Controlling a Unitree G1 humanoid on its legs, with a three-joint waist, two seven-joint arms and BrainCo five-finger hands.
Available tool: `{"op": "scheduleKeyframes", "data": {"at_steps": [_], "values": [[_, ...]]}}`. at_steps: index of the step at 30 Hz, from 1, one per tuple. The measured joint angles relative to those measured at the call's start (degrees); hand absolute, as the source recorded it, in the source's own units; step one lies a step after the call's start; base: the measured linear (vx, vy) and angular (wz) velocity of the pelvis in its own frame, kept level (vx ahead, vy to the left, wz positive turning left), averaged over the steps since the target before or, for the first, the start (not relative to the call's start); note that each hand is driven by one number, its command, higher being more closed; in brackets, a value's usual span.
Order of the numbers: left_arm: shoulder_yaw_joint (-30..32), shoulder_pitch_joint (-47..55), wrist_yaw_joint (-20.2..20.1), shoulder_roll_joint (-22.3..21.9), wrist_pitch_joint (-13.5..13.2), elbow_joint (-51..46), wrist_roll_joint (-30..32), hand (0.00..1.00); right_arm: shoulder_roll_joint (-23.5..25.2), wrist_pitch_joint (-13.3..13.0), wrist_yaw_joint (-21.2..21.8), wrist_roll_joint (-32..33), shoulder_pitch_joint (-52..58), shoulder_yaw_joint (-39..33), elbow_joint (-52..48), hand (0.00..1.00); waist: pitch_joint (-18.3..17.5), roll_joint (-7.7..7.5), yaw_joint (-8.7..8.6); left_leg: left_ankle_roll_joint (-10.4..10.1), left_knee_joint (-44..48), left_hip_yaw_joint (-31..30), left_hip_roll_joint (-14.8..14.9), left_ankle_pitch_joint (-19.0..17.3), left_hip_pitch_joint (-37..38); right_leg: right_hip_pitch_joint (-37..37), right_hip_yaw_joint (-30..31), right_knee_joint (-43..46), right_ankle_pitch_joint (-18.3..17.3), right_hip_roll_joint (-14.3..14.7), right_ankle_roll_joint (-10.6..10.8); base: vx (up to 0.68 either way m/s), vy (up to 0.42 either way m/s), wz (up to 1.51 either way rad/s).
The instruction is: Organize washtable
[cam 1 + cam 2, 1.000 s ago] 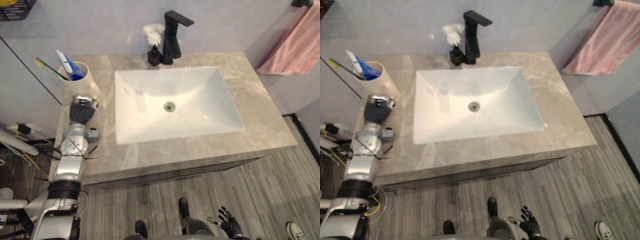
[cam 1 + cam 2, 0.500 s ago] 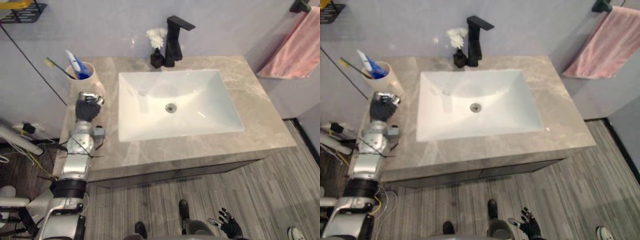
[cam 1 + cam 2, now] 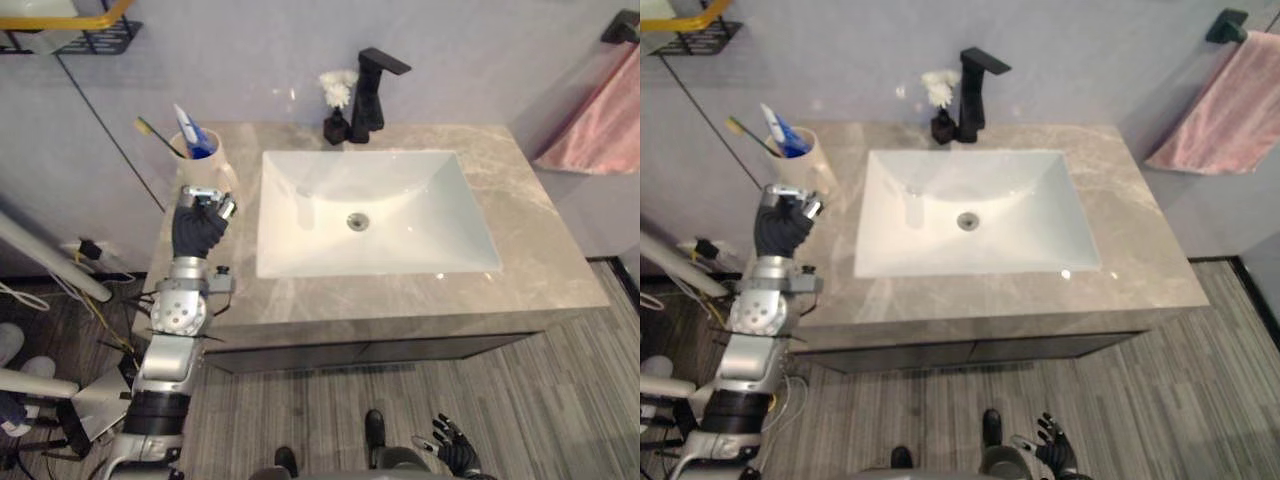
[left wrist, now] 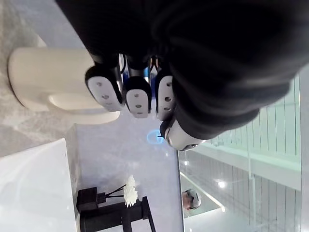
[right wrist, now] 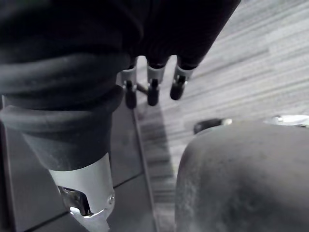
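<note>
At the far left corner of the grey-beige marble washtable top (image 3: 540,250) we see a cream ceramic cup (image 3: 218,168) standing upright. It holds a green-handled toothbrush with a yellow head (image 3: 160,137) and a white and blue toothpaste tube (image 3: 193,132), both leaning out to the left. Our left hand (image 3: 197,230) sits over the counter just on the near side of that cup. In the left wrist view its fingers (image 4: 137,96) are curled in towards the palm with the cup's wall (image 4: 43,77) right behind them. They seem to hold nothing, though we cannot tell whether they touch the cup.

To the right of the cup, the white rectangular basin (image 3: 420,235) fills the middle of the top. Behind its far rim stands a tall black angular tap (image 3: 370,90), and just to the tap's left a small black vase (image 3: 335,128) with white flowers (image 3: 338,88).

Our right hand (image 3: 455,458) hangs low on the near side, well apart from the washtable, above the grey wood-plank floor (image 3: 560,400), with its fingers spread and straight and nothing in them.

On the wall at the far right hangs a pink towel (image 3: 600,125), and high on the far left wall is a black wire shelf with a yellow rim (image 3: 90,30)
</note>
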Motion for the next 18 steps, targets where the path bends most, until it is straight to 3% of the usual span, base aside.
{"op": "scheduleKeyframes", "data": {"at_steps": [10,12,18], "values": [[7.8,10.9,0.1,-3.3,-0.4,-0.4,-4.5,1.00,0.0,0.1,-0.3,0.0,0.0,0.1,1.8,0.00,-0.7,0.40,2.13,0.2,0.0,-2.1,-0.5,0.6,1.6,2.9,-2.5,0.0,-0.4,-0.7,-0.4,-0.05,-0.015,0.12],[10.0,12.5,0.2,-5.2,-0.4,-0.4,-4.8,1.00,0.0,0.1,-0.4,0.0,0.2,0.1,1.8,0.00,-1.6,0.34,3.19,0.2,-0.1,-2.8,-0.6,0.8,1.5,3.2,-3.4,0.1,-0.5,-0.8,-0.6,-0.05,-0.024,0.18],[15.0,17.6,1.3,-10.2,-0.4,-0.4,-6.4,1.00,0.0,0.1,-1.0,0.0,0.6,0.1,1.7,0.00,-4.4,0.83,3.50,-0.3,0.0,-4.9,-0.1,0.4,0.8,4.1,-5.0,1.0,-2.1,-1.0,0.0,-0.02,-0.030,0.21]]}}
